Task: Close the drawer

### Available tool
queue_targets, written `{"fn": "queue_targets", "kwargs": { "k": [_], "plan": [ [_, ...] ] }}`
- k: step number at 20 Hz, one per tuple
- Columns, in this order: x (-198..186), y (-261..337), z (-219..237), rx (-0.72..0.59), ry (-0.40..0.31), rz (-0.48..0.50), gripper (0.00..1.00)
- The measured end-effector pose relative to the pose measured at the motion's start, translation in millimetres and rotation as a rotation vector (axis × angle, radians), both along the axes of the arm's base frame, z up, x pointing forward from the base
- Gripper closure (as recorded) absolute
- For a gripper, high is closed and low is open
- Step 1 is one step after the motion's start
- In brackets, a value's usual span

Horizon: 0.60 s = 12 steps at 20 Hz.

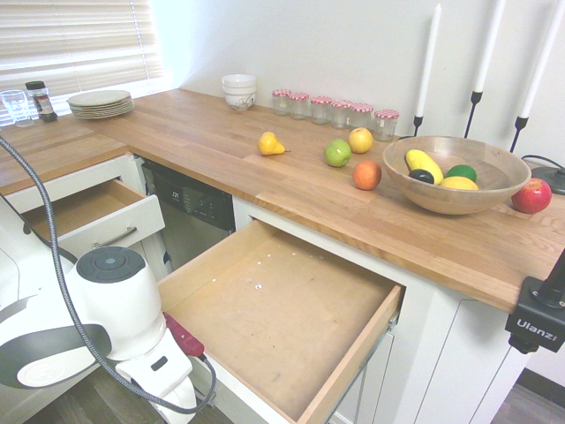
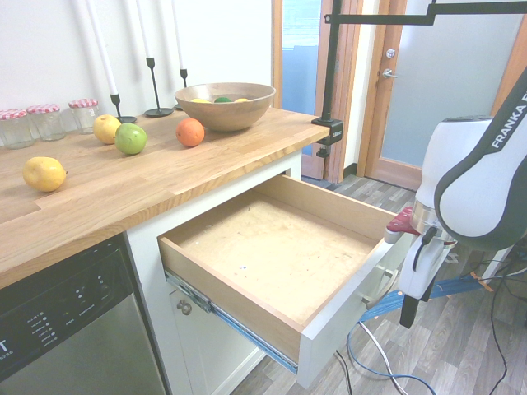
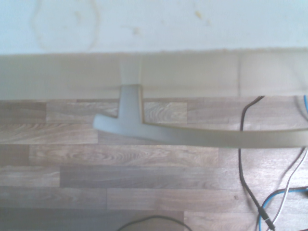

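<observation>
You see the drawer [image 2: 280, 255] with a pale brown bottom, light wood sides and a white front; its handle [image 3: 202, 134] shows dull silver over grey-brown plank flooring [image 3: 120, 183]; the counter [image 1: 265, 168] is warm honey wood in strips; the bowl [image 1: 455, 199] is tan; the jars [image 1: 335, 104] wear red-and-white checked lids; the fruit runs yellow, green, orange and red; the candles [image 1: 430, 53] are white on black holders; the dishwasher [image 2: 66, 329] is steel with a black panel.

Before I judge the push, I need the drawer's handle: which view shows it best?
The wrist view: the handle fills it, curved bar and post clear. The first exterior view hides it behind the arm; the second shows it only small.
</observation>
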<state>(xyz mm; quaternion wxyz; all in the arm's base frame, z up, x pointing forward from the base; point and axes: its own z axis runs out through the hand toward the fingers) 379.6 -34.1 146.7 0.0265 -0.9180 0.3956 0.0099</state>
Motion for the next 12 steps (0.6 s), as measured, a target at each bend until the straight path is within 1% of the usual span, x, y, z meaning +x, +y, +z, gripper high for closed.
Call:
{"fn": "queue_targets", "kwargs": {
  "k": [5, 12],
  "plan": [
    [1.5, -5.5, -9.6, -0.036, -0.005, 0.027, 1.00],
    [3.3, -4.4, -11.9, -0.039, -0.004, 0.031, 1.00]
  ]
}}
